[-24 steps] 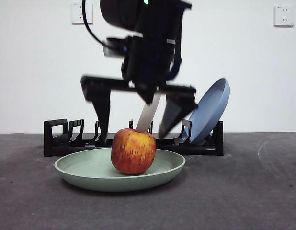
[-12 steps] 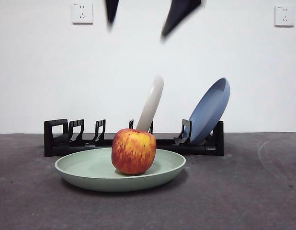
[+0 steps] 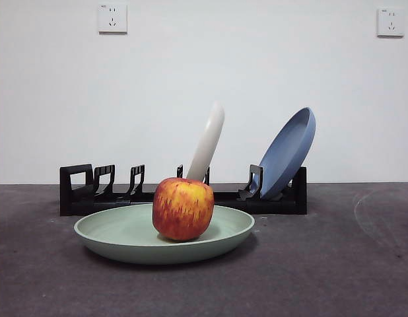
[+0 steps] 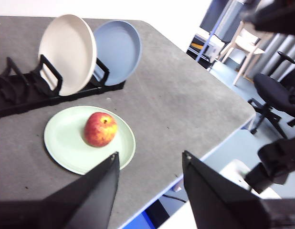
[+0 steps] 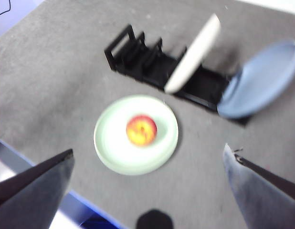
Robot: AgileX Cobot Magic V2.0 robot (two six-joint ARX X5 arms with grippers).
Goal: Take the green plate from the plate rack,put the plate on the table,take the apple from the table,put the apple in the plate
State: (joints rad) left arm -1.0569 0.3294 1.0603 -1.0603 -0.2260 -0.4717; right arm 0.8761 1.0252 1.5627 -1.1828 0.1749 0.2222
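Gone from the front view since half a second ago are the black jaw tips. Both the left gripper (image 4: 150, 167) and right gripper (image 5: 147, 164) hang high with jaws spread, empty. On the dark grey speckled table (image 3: 336, 264), the round red-yellow apple (image 3: 183, 208) sits in the shallow sage-green plate (image 3: 118, 234), before the low black slotted plate rack (image 3: 85, 191); white wall behind.

cream plate (image 3: 208, 140) leaning upright, blue plate (image 3: 288, 152) tilted, two wall sockets (image 3: 112, 18)
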